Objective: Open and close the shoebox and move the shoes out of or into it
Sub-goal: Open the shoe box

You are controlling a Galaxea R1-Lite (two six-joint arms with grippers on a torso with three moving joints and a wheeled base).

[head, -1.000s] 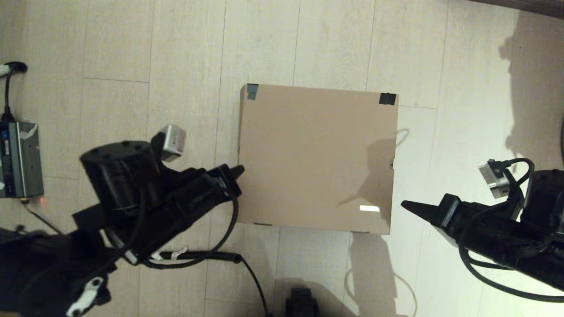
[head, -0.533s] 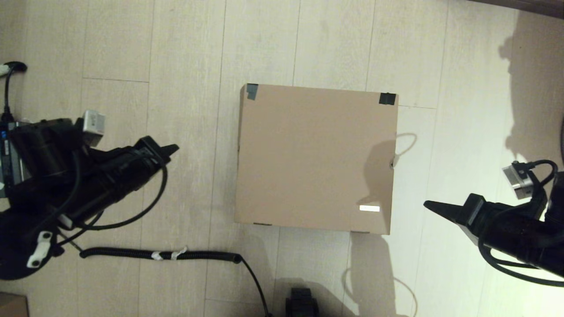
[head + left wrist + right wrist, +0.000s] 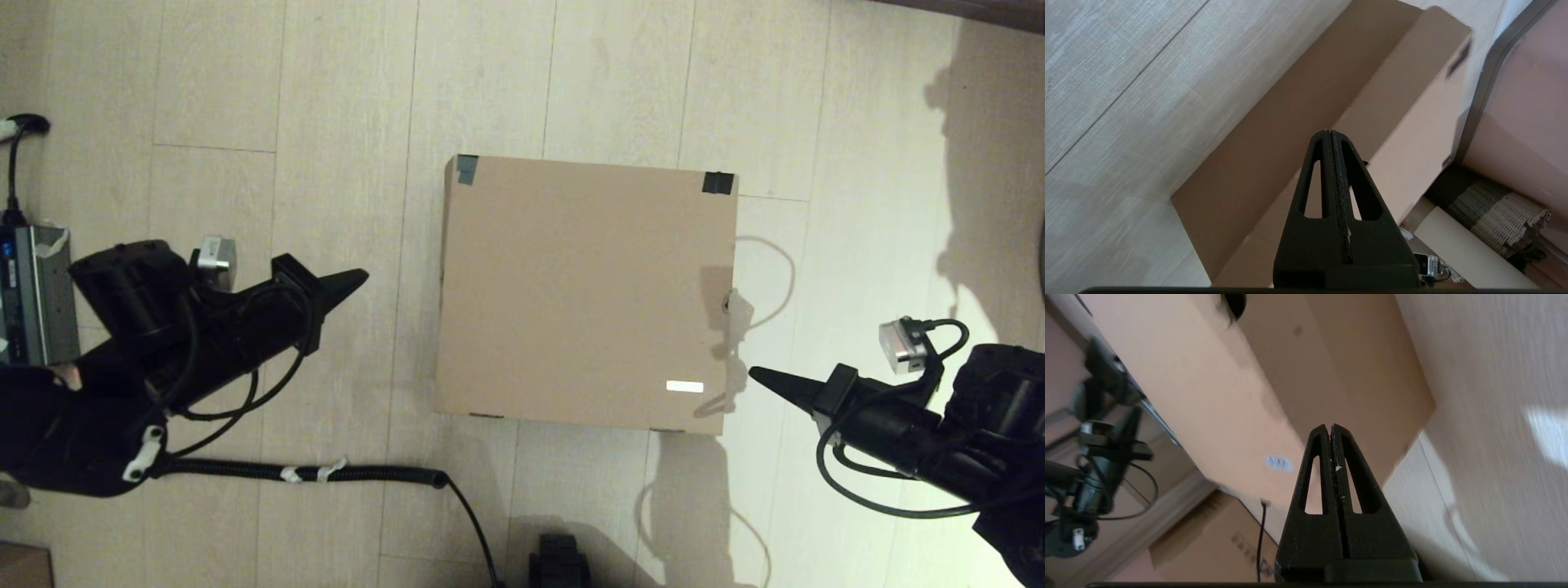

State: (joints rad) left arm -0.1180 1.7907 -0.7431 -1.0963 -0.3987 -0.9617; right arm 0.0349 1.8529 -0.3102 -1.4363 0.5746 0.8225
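Observation:
The brown cardboard shoebox [image 3: 584, 290] sits closed on the pale wood floor, black tape at its two far corners and a small white label [image 3: 684, 386] near its front right corner. My left gripper [image 3: 359, 278] hangs shut and empty a short way off the box's left side [image 3: 1274, 134]. Just off the box's right edge, my right gripper [image 3: 755, 375] is shut and empty too, pointing at the box's side wall [image 3: 1331, 363]. No shoes are in view.
A grey electronic unit [image 3: 37, 294] with cables lies at the far left. A black corrugated hose [image 3: 302, 472] runs along the floor in front of the left arm. A second cardboard box [image 3: 1208, 539] and a rolled mat [image 3: 1494, 212] show in the wrist views.
The left gripper left the box's left edge, swung far left, then came partway back. The right gripper retreated from the box and has returned close to its right edge.

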